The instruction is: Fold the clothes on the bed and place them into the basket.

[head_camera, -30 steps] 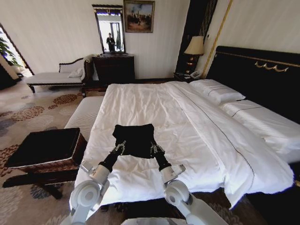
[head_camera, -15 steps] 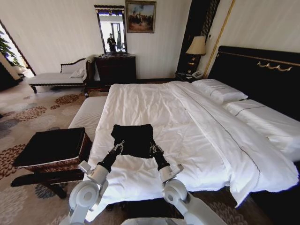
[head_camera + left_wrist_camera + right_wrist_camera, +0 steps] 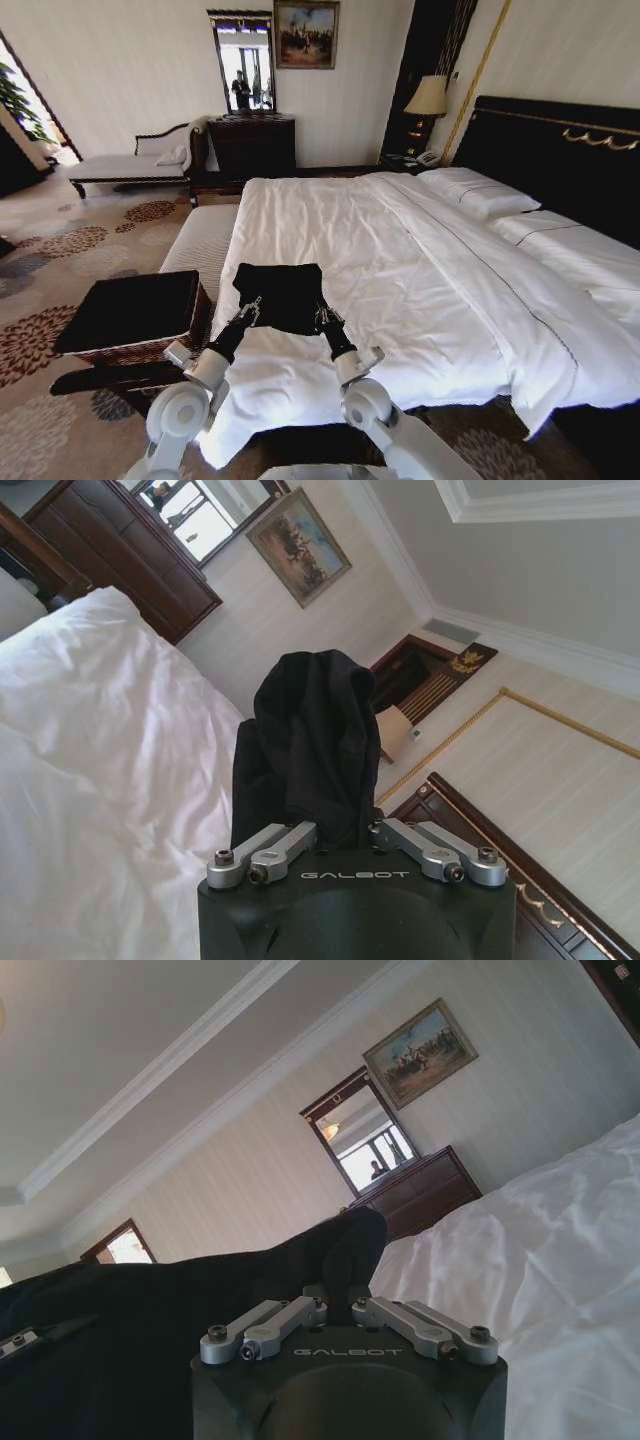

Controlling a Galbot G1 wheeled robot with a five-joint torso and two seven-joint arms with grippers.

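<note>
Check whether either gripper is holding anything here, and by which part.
Both hold the folded black top: the left gripper is shut on its near left edge, the right gripper on its near right edge, above the bed.

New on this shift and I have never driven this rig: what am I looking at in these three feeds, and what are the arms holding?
The wide feed is from the robot's head, looking down over its two arms at the bed. The other two come from cameras on each wrist, looking along the gripper. The left gripper and right gripper each pinch an edge of the clothes, a black top held above the white sheet. The left wrist feed shows that fabric rising from the closed fingers; the right wrist feed shows it spreading away. The basket stands on a dark wooden bench to the robot's left, beside the bed.
</note>
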